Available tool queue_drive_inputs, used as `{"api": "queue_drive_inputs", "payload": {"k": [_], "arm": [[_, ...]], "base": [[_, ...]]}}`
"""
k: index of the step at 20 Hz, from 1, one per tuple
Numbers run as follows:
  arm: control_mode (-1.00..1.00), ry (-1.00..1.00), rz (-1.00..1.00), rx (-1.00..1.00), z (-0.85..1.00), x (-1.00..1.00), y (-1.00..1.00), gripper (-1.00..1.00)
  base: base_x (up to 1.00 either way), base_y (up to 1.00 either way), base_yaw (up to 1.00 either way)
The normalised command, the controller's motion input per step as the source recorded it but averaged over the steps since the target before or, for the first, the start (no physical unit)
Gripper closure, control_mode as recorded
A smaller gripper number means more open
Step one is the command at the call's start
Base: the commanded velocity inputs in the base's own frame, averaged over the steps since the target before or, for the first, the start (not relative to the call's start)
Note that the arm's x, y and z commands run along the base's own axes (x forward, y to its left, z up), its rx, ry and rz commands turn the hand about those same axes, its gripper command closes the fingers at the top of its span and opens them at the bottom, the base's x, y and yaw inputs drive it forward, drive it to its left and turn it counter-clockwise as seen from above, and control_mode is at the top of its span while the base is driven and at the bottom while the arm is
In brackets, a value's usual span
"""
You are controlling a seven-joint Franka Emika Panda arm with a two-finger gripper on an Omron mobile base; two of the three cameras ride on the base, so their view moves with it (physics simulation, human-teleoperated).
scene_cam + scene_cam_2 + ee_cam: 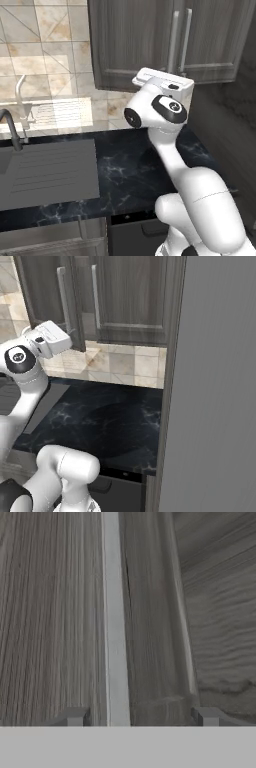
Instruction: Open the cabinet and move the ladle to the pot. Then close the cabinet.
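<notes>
The cabinet hangs on the wall above the back of the table, with its two doors side by side and their bar handles running vertically next to each other at the middle seam. A sink is set into the table on the left, with a faucet at its rear left. Drawers sit below the table's front edge. The pincer faces the cabinet front up close, its two fingertips standing either side of one handle. A tall panel stands at the table's right end.
</notes>
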Motion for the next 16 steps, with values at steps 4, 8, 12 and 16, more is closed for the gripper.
{"api": "queue_drive_inputs", "payload": {"k": [4,8,12,16], "arm": [[-1.00,-0.01,0.00,0.00,0.00,0.26,-0.80,-1.00],[-1.00,0.00,0.01,0.01,-0.06,0.46,-0.42,-1.00],[-1.00,0.00,0.03,0.02,-0.15,0.56,-0.28,-1.00],[-1.00,0.00,0.03,0.00,-0.23,0.64,-0.22,-1.00]], "base": [[0.00,0.00,0.00],[0.00,0.00,0.00],[0.00,0.00,0.00],[0.00,0.00,0.00]]}}
